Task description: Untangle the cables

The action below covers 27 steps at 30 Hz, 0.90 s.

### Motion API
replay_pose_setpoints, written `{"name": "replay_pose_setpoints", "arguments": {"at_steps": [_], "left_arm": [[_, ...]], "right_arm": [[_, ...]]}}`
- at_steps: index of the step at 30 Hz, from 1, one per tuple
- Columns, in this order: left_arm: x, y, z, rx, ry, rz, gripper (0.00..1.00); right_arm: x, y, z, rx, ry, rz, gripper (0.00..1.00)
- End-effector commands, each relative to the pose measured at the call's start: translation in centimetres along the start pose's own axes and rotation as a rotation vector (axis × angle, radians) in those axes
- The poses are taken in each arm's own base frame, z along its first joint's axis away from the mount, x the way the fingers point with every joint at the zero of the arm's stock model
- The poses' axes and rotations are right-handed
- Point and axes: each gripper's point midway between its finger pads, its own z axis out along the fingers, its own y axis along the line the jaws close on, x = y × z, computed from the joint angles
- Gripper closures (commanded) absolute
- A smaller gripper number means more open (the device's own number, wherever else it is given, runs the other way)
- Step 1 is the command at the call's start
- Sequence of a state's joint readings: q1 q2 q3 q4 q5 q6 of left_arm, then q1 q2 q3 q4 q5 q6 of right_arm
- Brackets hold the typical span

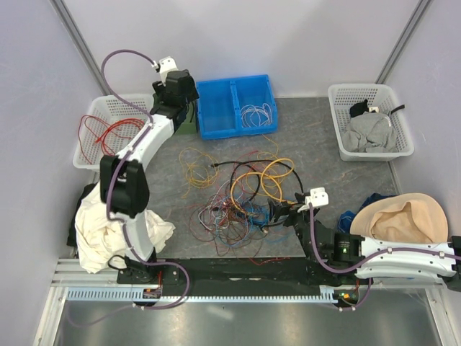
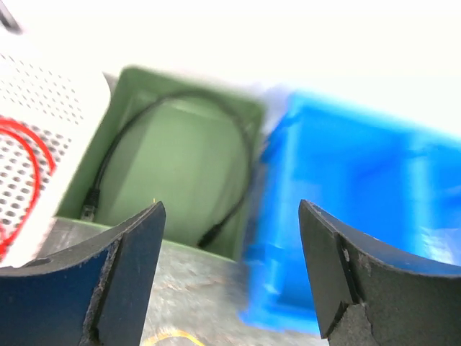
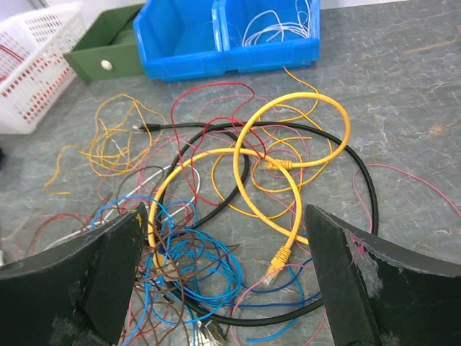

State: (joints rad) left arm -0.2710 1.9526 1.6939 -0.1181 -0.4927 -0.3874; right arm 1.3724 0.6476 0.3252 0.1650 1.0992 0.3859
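The tangled cables (image 1: pixel 241 194) lie mid-table: yellow loops, a thick black cable, fine red, brown, purple and blue strands. In the right wrist view the yellow network cable (image 3: pixel 288 162) and black cable (image 3: pixel 360 187) loop over blue strands (image 3: pixel 205 267). My right gripper (image 1: pixel 279 214) is open and empty, well above the table at the heap's right edge (image 3: pixel 223 238). My left gripper (image 1: pixel 181 90) is open and empty, far back over a green bin (image 2: pixel 180 166) that holds one black cable (image 2: pixel 241 155).
A blue two-part bin (image 1: pixel 236 105) with white wire stands at the back. A white basket (image 1: pixel 108 130) with red wire is at the left, another basket (image 1: pixel 369 120) with grey cloth at the right. White cloth (image 1: pixel 108 231) lies near left, a tan hat (image 1: pixel 403 216) near right.
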Motion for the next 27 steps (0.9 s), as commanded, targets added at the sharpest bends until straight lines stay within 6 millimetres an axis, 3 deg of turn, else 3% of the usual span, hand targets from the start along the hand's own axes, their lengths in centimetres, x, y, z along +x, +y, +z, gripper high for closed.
{"name": "replay_pose_setpoints", "arguments": {"at_steps": [1,2,3,4,5,6,7,8,9,12,14,15,18,21,22,23,27], "left_arm": [[-7.1,-0.8,-8.1,0.021,-0.171,-0.052,0.18],[-5.6,-0.7,-8.9,0.026,-0.144,-0.041,0.18],[-4.5,-1.9,-10.4,0.066,-0.124,-0.037,0.18],[-5.4,-2.3,-12.7,0.102,-0.137,-0.078,0.20],[-2.7,-2.2,-13.5,0.109,-0.088,-0.053,0.25],[-1.2,-3.7,-15.4,0.163,-0.064,-0.045,0.26],[0.0,-4.3,-16.6,0.187,-0.044,-0.054,0.28],[2.4,-4.0,-17.9,0.202,-0.002,-0.031,0.31],[4.7,-5.6,-19.8,0.263,0.041,-0.002,0.32],[11.4,-6.3,-22.8,0.331,0.190,0.057,0.34],[15.0,-5.8,-23.9,0.349,0.268,0.058,0.35],[15.9,-6.7,-25.1,0.411,0.296,0.049,0.35],[18.5,-5.9,-25.3,0.410,0.318,0.082,0.33],[18.4,-5.7,-23.9,0.371,0.293,0.107,0.30],[19.8,-5.2,-23.1,0.331,0.331,0.151,0.29],[18.8,-6.2,-22.7,0.332,0.330,0.132,0.29],[19.7,-7.8,-22.7,0.387,0.383,0.107,0.29]], "right_arm": [[-2.8,0.6,-0.2,-0.024,-0.044,0.071,0.02],[-3.2,0.6,-0.3,-0.027,-0.050,0.080,0.02],[-3.3,0.6,-0.4,-0.031,-0.051,0.082,0.02],[-3.6,0.6,-0.4,-0.032,-0.054,0.080,0.02],[-3.8,0.5,-0.4,-0.030,-0.058,0.081,0.02],[-4.0,0.5,-0.5,-0.029,-0.058,0.080,0.02],[-4.1,0.4,-0.5,-0.025,-0.057,0.073,0.02],[-4.3,0.2,-0.6,-0.021,-0.060,0.074,0.02],[-4.3,0.2,-0.6,-0.019,-0.059,0.070,0.02],[-4.4,0.0,-0.7,-0.020,-0.055,0.087,0.02],[-4.1,-0.2,-0.8,-0.019,-0.048,0.089,0.02],[-4.1,-0.2,-0.9,-0.019,-0.047,0.098,0.02],[-3.8,-0.7,-1.0,-0.011,-0.042,0.103,0.02],[-3.3,-0.8,-1.0,-0.012,-0.036,0.120,0.02],[-3.2,-0.8,-1.0,-0.012,-0.031,0.125,0.02],[-3.1,-0.8,-1.0,-0.009,-0.028,0.125,0.02],[-2.9,-1.3,-1.2,0.007,-0.013,0.122,0.02]]}}
